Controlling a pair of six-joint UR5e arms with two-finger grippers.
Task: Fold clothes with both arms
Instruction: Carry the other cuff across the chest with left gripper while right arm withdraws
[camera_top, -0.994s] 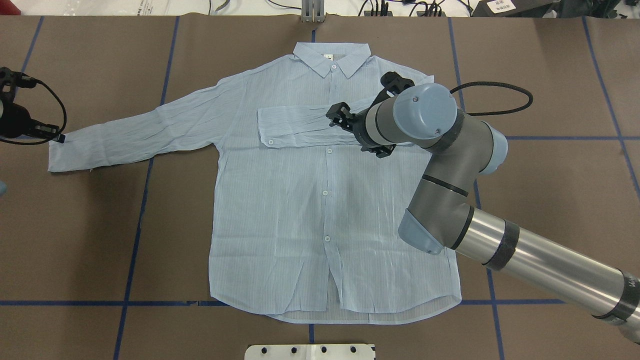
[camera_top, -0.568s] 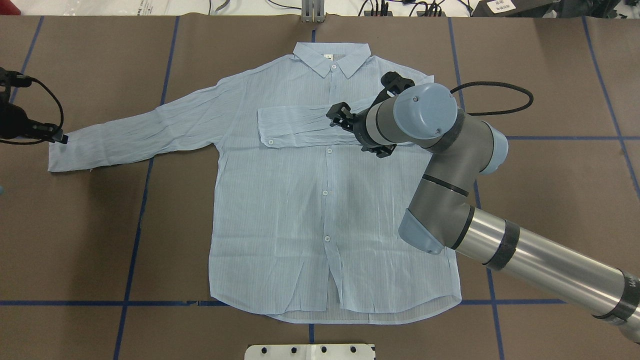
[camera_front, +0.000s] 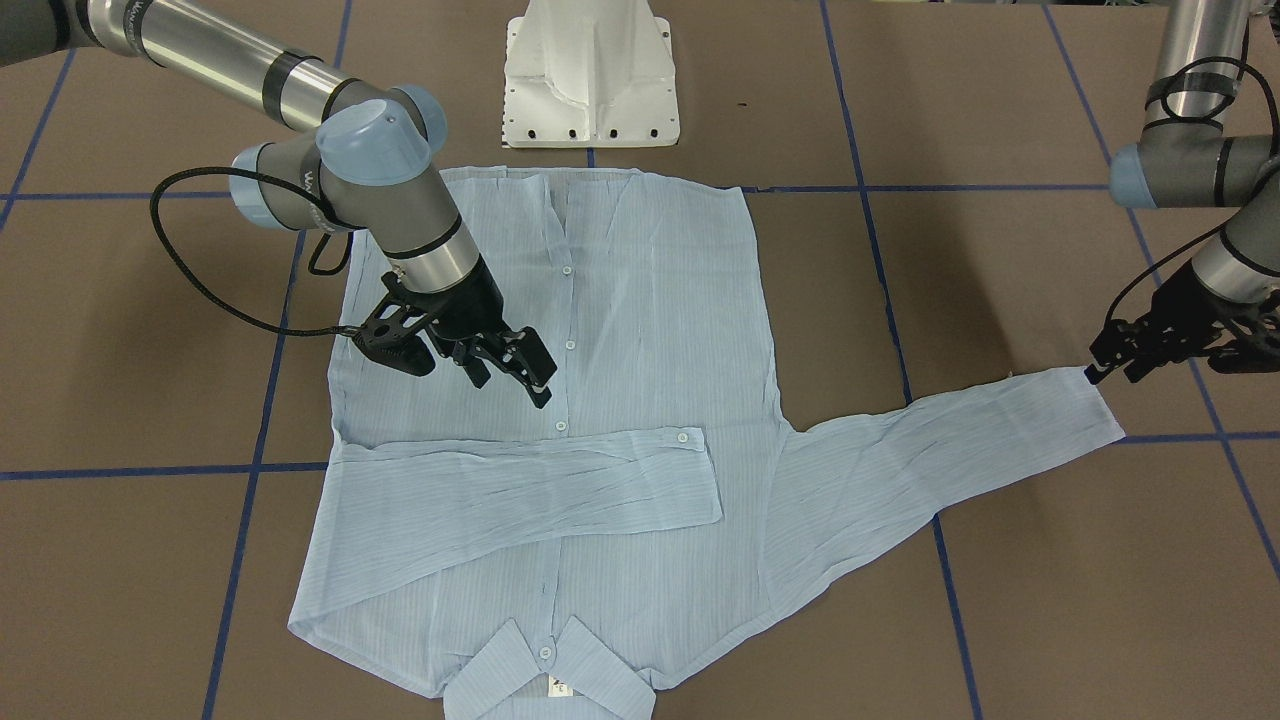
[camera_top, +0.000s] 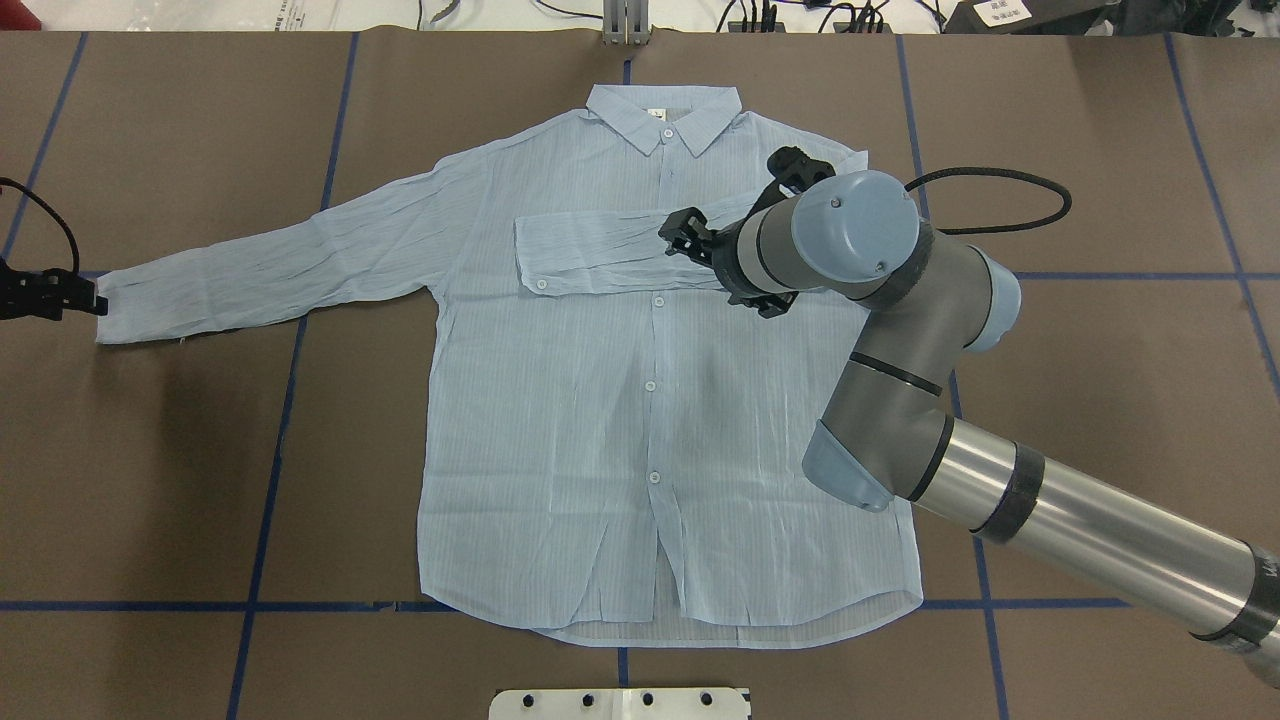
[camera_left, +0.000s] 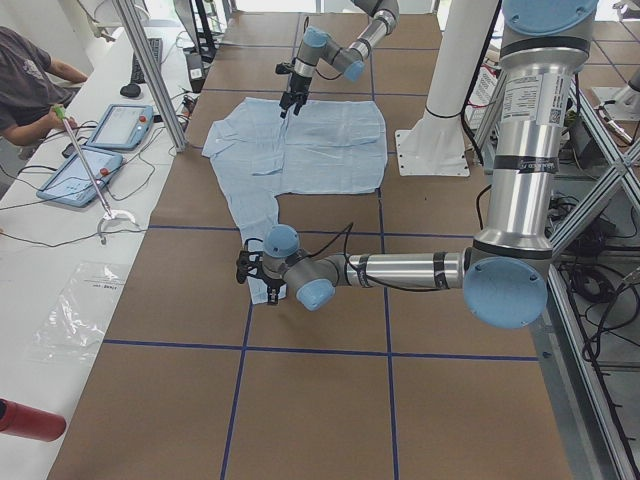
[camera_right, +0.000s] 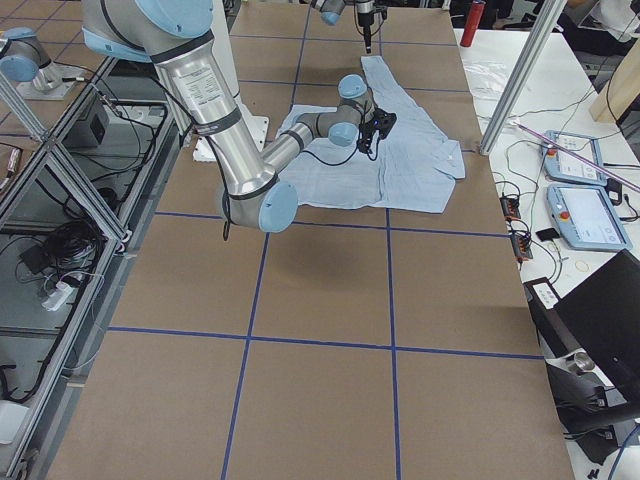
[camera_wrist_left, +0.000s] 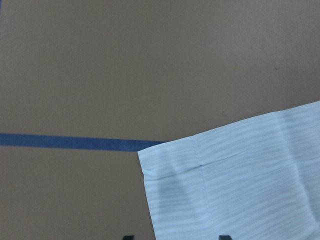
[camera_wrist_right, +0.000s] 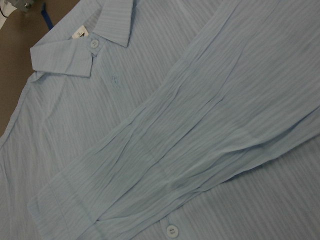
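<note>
Item: pinstriped shirt (camera_top: 640, 420), flat and front-up on the table (camera_top: 200, 450); one sleeve (camera_top: 590, 255) folded across the chest.
Change: left gripper (camera_top: 75, 297) has opened at the outstretched cuff (camera_top: 115, 310) at 9 o'clock, jaws spread.
Right gripper (camera_front: 515, 380): released, hovering.
Judgement: second sleeve fold imminent.

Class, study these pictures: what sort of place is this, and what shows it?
Probably a robotics lab, not a laundry: two robot arms work over a table gridded with blue tape, a shirt spread on it, and control tablets lie on a side bench.
</note>
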